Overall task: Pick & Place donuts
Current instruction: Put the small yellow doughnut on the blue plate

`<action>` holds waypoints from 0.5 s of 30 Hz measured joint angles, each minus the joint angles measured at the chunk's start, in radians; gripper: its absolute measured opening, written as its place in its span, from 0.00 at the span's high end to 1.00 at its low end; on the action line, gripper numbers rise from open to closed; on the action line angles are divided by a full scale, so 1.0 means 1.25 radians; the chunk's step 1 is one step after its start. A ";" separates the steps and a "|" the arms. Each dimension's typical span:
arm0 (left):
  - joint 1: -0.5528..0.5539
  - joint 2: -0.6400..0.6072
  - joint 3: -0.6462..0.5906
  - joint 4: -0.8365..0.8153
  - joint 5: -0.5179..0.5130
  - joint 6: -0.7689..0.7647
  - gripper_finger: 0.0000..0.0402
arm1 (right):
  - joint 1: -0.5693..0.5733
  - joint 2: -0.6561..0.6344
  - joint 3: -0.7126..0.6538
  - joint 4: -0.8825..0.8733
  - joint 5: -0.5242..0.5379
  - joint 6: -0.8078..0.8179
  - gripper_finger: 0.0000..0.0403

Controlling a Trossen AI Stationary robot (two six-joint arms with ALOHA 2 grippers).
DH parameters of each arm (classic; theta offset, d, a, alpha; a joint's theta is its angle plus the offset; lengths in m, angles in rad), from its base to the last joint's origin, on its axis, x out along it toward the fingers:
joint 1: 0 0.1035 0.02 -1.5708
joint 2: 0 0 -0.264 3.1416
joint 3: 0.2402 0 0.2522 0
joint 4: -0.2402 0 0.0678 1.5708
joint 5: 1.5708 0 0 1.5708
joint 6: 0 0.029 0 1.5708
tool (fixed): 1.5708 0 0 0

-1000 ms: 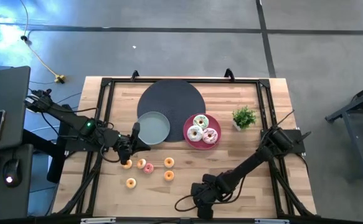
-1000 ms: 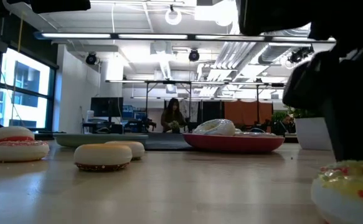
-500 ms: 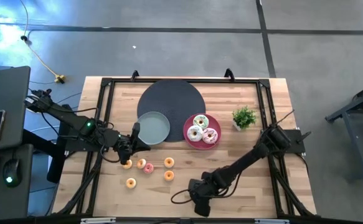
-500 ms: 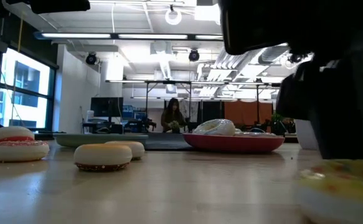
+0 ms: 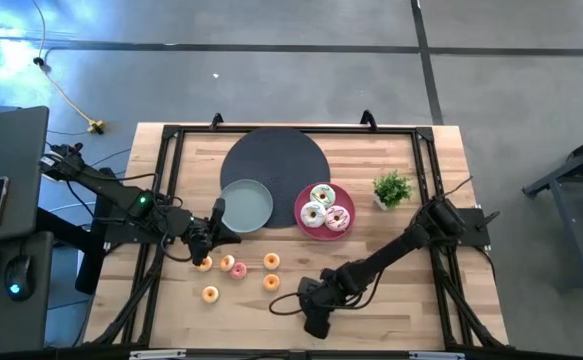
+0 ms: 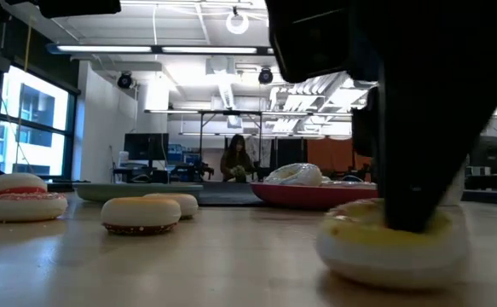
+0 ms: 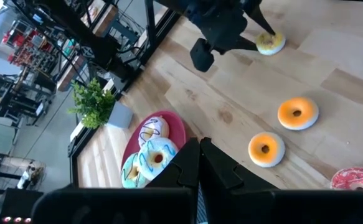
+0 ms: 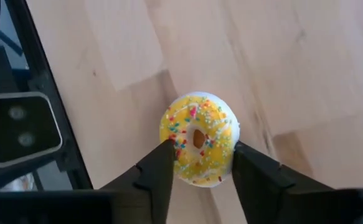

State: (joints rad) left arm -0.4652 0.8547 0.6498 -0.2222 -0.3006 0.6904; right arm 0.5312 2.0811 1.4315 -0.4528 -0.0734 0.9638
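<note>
Since a second ago the right gripper (image 5: 309, 312) has slid leftward along the table's front edge. Its fingers (image 8: 156, 171) are spread only to the width of one small yellow donut (image 8: 198, 139) and press against that donut's two sides; the donut has a pale base, yellow icing and coloured sprinkles, and sits on the wood near the front edge.

The left gripper (image 5: 204, 250) hovers at the left of the table over the loose donuts; its fingers look nearly closed with nothing seen between them.

Six more small donuts lie left of centre: four orange (image 5: 271, 261), one pink and one pale. Three larger iced donuts (image 5: 323, 194) rest on the single pink plate (image 5: 307, 226) near the table's middle. One grey-green plate (image 5: 247, 205) lies beside it, overlapping one dark round mat (image 5: 272, 155). One potted plant (image 5: 392, 187) stands toward the right.
</note>
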 joint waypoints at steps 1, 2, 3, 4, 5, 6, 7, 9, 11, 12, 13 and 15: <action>0.000 0.000 0.000 0.000 0.003 -0.002 1.00 | -0.003 0.000 0.000 0.003 0.000 -0.001 0.68; 0.000 0.000 0.000 0.000 0.007 -0.005 1.00 | -0.006 0.000 0.000 0.006 0.001 -0.002 0.70; 0.000 0.000 0.000 -0.001 0.012 -0.008 1.00 | -0.008 0.000 0.000 0.007 0.004 -0.002 0.72; 0.000 0.000 0.000 -0.001 0.022 -0.011 1.00 | -0.012 0.000 0.000 0.007 0.010 -0.002 0.74; 0.000 0.000 0.000 -0.002 0.025 -0.012 1.00 | -0.016 -0.001 0.000 0.006 0.016 -0.001 0.76; 0.000 0.000 0.000 -0.004 0.027 -0.012 1.00 | -0.019 -0.005 0.000 0.004 0.025 0.000 0.78; 0.000 0.000 0.000 -0.006 0.029 -0.013 1.00 | -0.023 -0.010 0.000 0.003 0.036 0.000 0.80; 0.000 0.000 0.000 -0.008 0.030 -0.020 1.00 | -0.036 -0.029 0.000 0.000 0.065 -0.009 0.83; 0.000 -0.001 0.000 -0.011 0.030 -0.031 1.00 | -0.054 -0.054 0.000 -0.011 0.105 -0.020 0.86; 0.000 -0.004 0.000 -0.012 0.030 -0.035 1.00 | -0.065 -0.068 0.000 -0.023 0.126 -0.024 0.88; -0.004 -0.007 0.000 -0.013 0.030 -0.038 1.00 | -0.078 -0.086 0.000 -0.032 0.146 -0.029 0.89; -0.023 -0.014 0.000 -0.011 0.022 -0.039 1.00 | -0.112 -0.120 0.000 -0.040 0.180 -0.038 0.90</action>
State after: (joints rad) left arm -0.4938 0.8377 0.6495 -0.2364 -0.2736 0.6410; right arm 0.3918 1.9306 1.4315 -0.5027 0.1510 0.9161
